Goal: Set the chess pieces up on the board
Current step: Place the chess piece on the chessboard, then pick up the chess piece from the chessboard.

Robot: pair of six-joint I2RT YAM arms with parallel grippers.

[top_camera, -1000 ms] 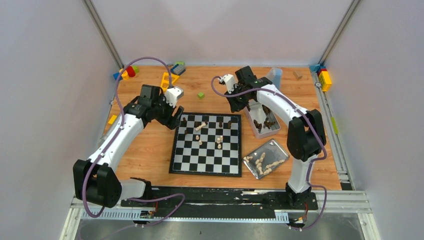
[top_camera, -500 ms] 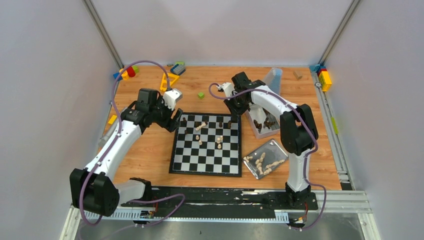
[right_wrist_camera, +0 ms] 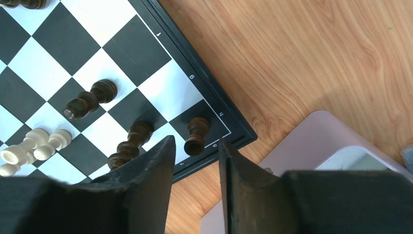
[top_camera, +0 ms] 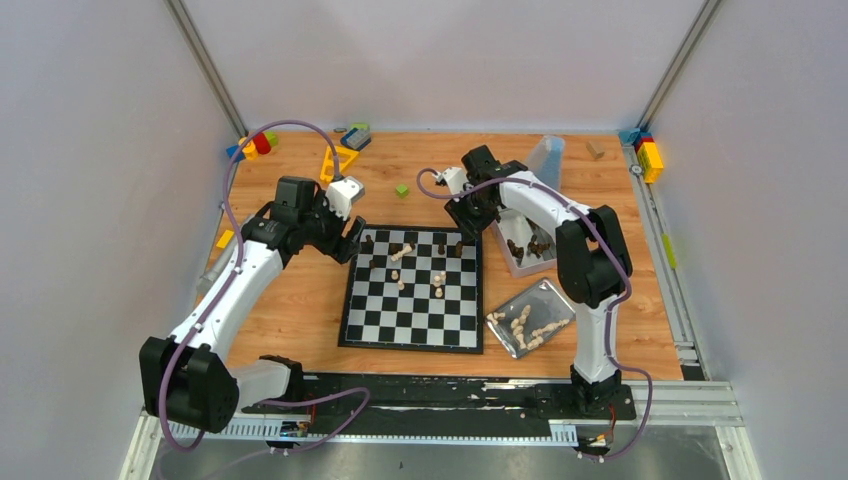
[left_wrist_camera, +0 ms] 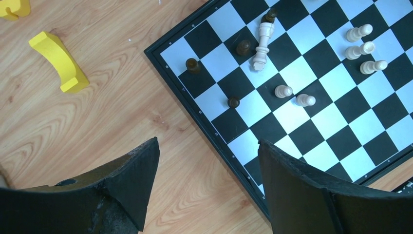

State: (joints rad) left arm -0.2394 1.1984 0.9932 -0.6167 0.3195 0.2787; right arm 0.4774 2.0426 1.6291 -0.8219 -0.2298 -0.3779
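Jaws of the right gripper [right_wrist_camera: 195,143] stand narrowly apart around a dark piece [right_wrist_camera: 197,130], not visibly pinching it; the piece sits on the far right corner square of the board [right_wrist_camera: 131,48], apparently upright, long axis rising between the jaws. It is turned, waisted and wood-like on smooth glossy checks. Left gripper [left_wrist_camera: 208,146], wide open and empty, hangs by the far left corner, well apart.

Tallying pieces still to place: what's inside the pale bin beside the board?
Dark chess pieces lie in the pale bin; the right arm covers its far end, hiding anything there.
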